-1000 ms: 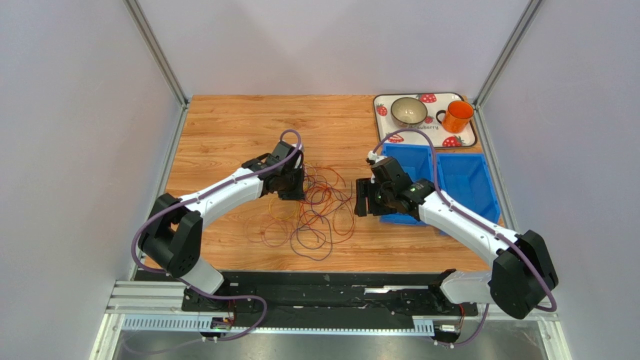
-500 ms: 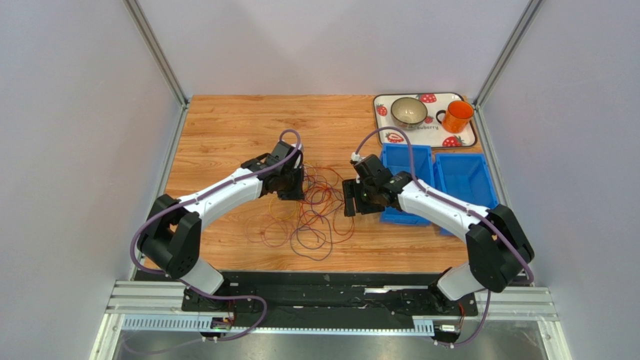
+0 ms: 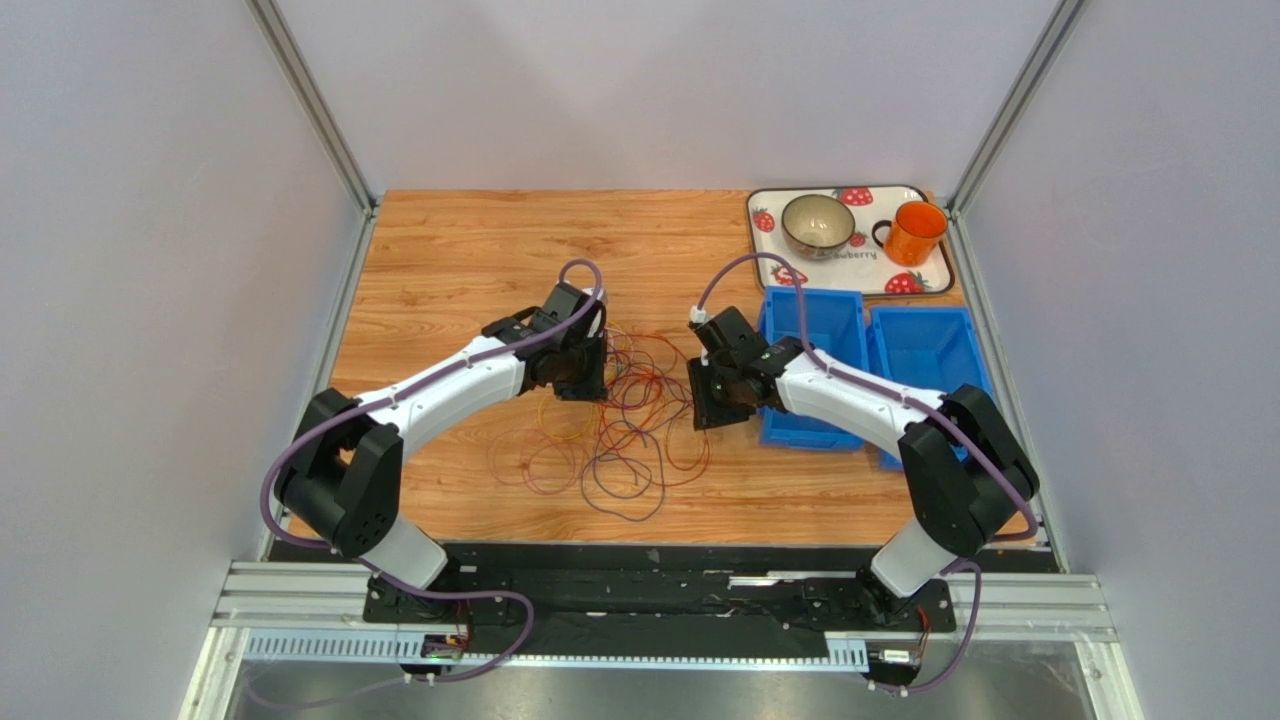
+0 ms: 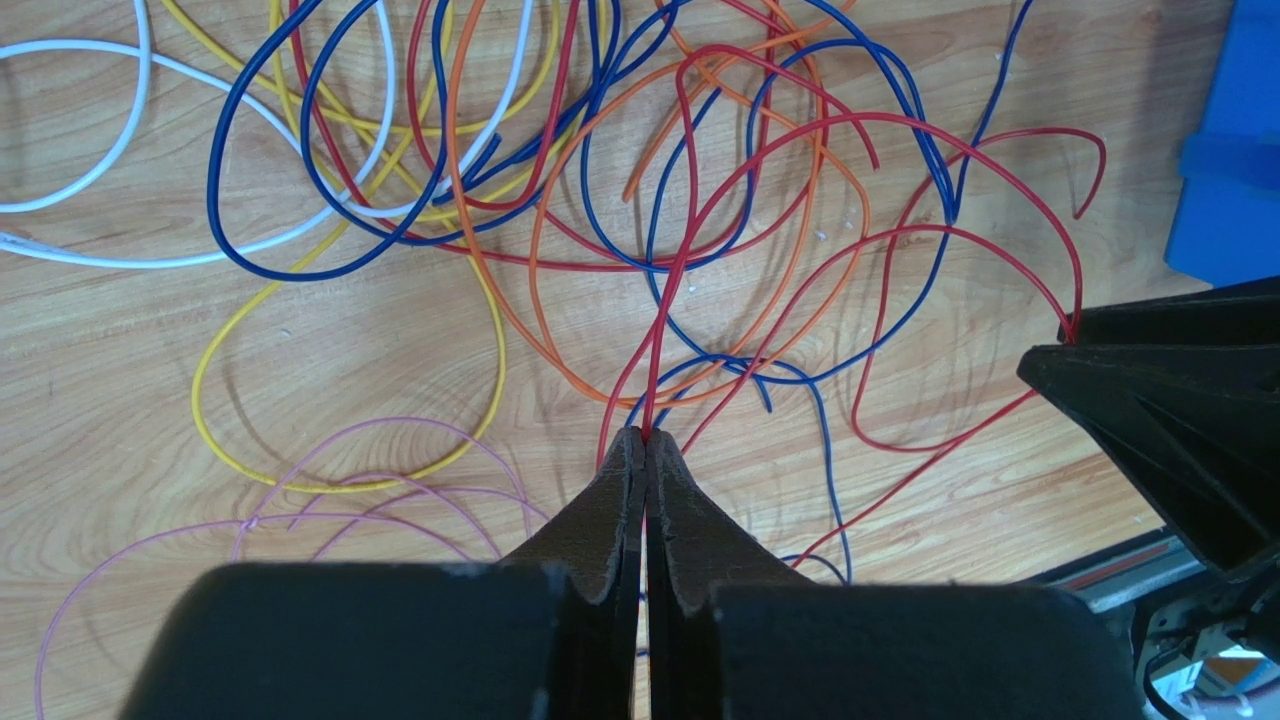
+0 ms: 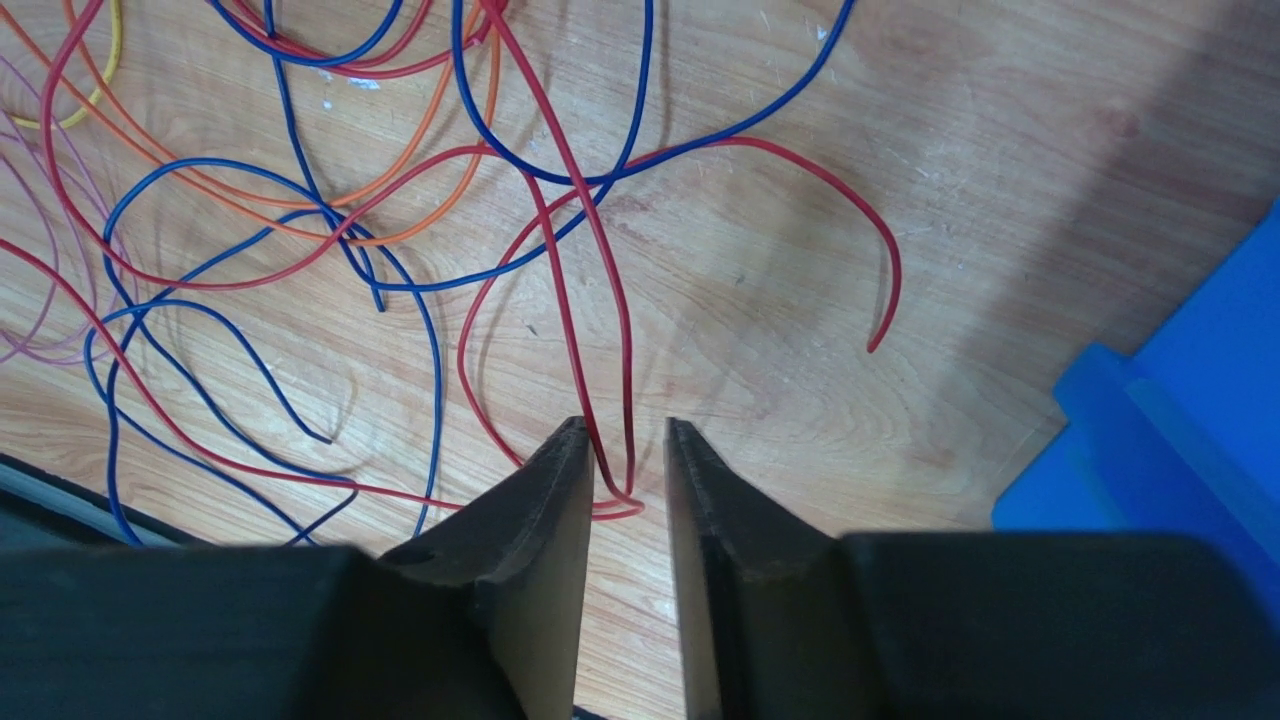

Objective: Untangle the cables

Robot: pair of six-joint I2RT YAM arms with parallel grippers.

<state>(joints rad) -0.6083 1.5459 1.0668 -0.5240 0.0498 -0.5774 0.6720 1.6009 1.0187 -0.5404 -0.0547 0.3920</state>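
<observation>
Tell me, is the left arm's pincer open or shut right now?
Shut. In the left wrist view the left pincer has its black fingers pressed together, pinching a thin red wire at the tips.

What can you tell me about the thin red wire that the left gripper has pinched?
The thin red wire looks like glossy, plastic-coated flexible cable. One stretch is clamped between the shut tips of the left gripper. From there it rises in a long curve over the wooden table, crossing other strands in the tangle of cables. Its ends cannot be traced.
</observation>
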